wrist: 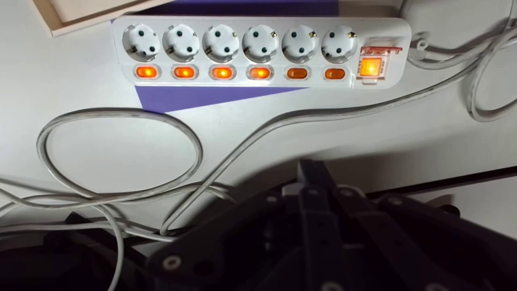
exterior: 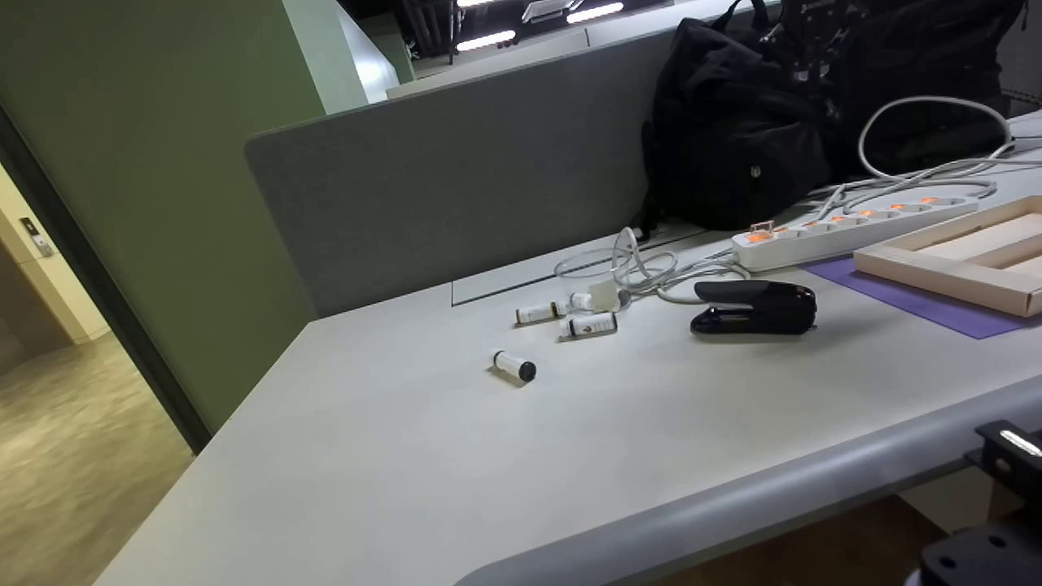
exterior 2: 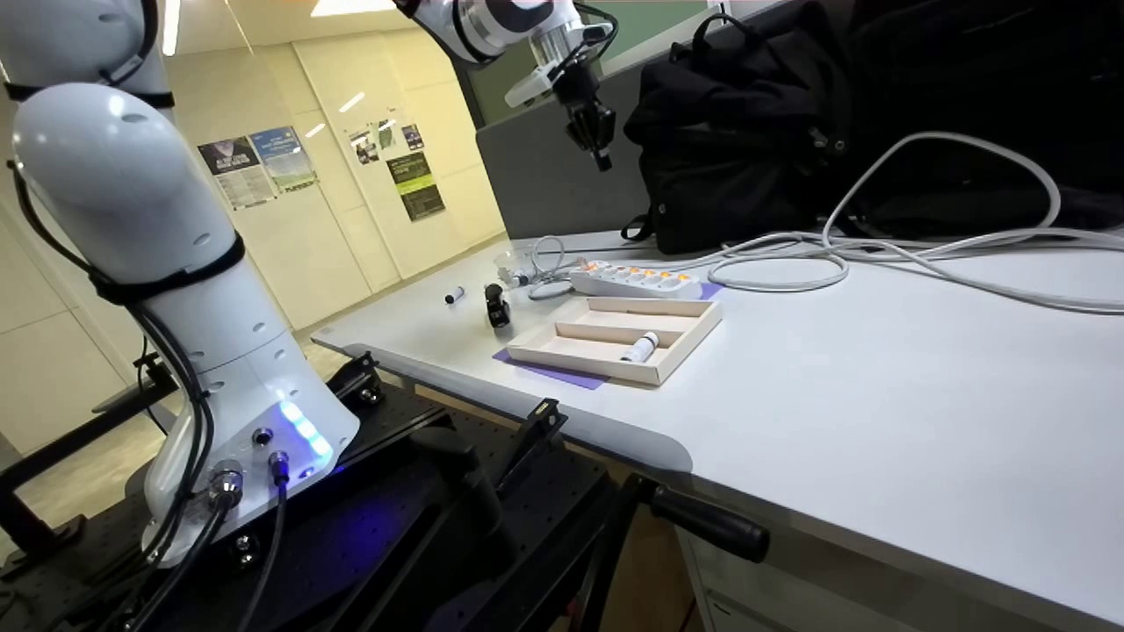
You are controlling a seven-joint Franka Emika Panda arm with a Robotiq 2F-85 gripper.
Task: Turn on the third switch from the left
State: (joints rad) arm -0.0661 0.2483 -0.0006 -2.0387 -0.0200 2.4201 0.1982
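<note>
A white power strip (wrist: 241, 75) with a row of sockets and orange switches lies across the top of the wrist view. It also shows in both exterior views (exterior: 855, 244) (exterior 2: 628, 286). In the wrist view several small switches on the left glow, the third from the left (wrist: 221, 72) among them. The two small switches towards the right (wrist: 297, 73) (wrist: 335, 73) are dark. A larger switch (wrist: 370, 66) at the right end glows, its clear reddish cover (wrist: 379, 49) raised. My gripper (wrist: 312, 162) is shut and empty, apart from the strip. In an exterior view it hangs (exterior 2: 603, 161) high above the strip.
Grey cables (wrist: 121, 111) loop beside the strip. A shallow wooden tray (exterior: 944, 281) on a purple sheet (exterior: 920, 305) stands close to it. A black stapler (exterior: 753, 308) and several small bottles (exterior: 513, 366) lie nearby. Black bags (exterior 2: 738, 132) and a grey partition (exterior: 456, 195) stand behind.
</note>
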